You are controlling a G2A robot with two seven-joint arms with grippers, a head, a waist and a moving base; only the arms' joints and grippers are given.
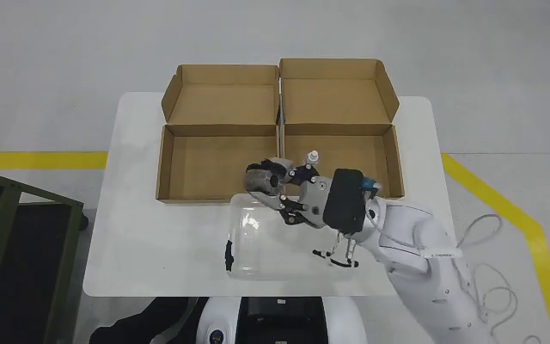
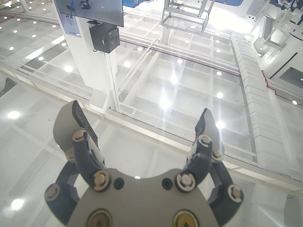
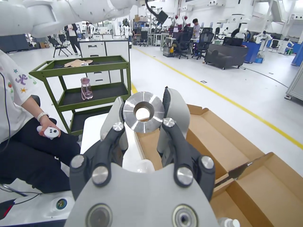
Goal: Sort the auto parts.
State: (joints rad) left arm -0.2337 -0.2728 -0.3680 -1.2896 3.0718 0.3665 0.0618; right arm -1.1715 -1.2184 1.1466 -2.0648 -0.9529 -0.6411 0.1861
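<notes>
Right gripper (image 3: pixel 143 106) with metal disc (image 3: pixel 132 119) over cardboard box (image 1: pixel 206 168) edge

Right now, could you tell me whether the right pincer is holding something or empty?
Holding: the right pincer grips a metal ring, one finger against each side.

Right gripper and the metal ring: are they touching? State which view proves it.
Touching. In the right wrist view, the right gripper clamps the metal ring between both fingers.

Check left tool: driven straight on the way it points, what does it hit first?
Nothing nearby. The left tool, open and empty, points up toward the ceiling; the way looks free as far as that, though depth is unclear.
</notes>
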